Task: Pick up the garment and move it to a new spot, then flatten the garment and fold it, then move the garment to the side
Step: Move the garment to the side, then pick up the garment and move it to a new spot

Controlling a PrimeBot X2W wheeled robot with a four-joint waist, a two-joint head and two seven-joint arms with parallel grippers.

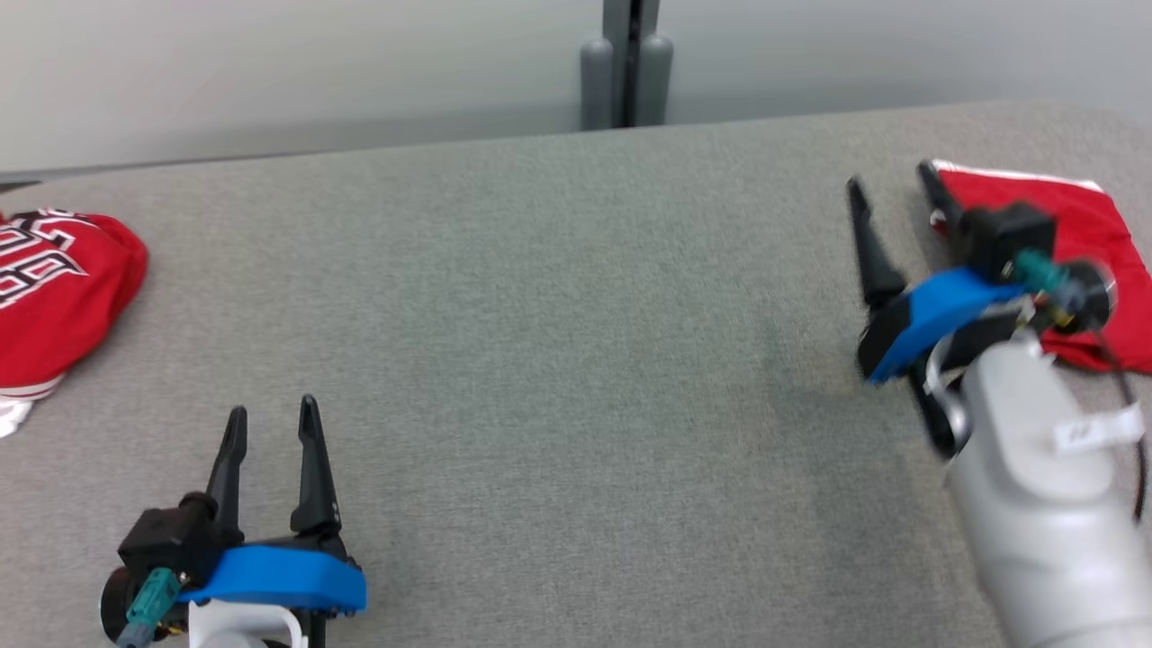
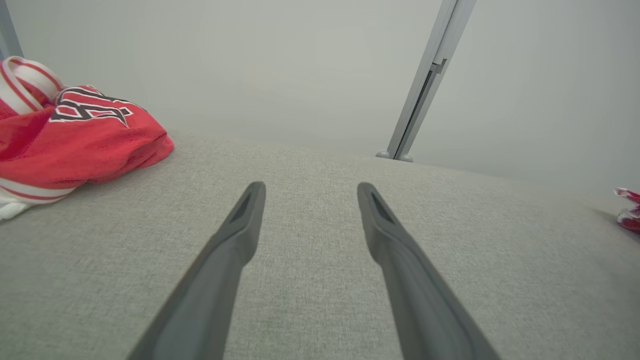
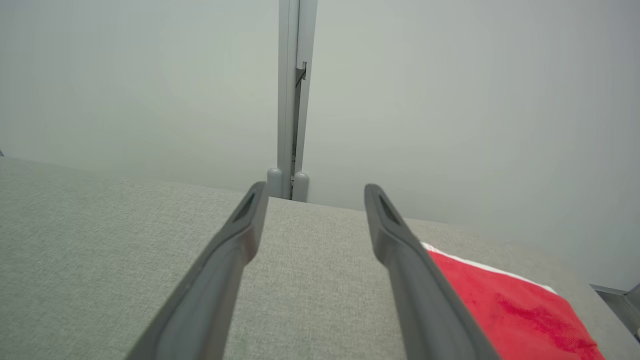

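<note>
Folded garment (image 1: 1071,216) parked at worktop's (image 1: 558,360) 2 o'clock; both jaws open, empty. Next: fetch jersey (image 1: 54,297) at 9 o'clock.

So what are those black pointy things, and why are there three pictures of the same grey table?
Those are a robot's two hands, each called an end effector, with two long dark fingers. The big picture comes from a camera on its head. There the left end effector is at the lower left and the right end effector is at the far right. The other two pictures come from cameras on each wrist, looking along the fingers. On the grey fabric-covered table lie a crumpled red jersey with lettering on the left and a folded red garment with white trim on the right. Both end effectors are open and hold nothing.
</note>
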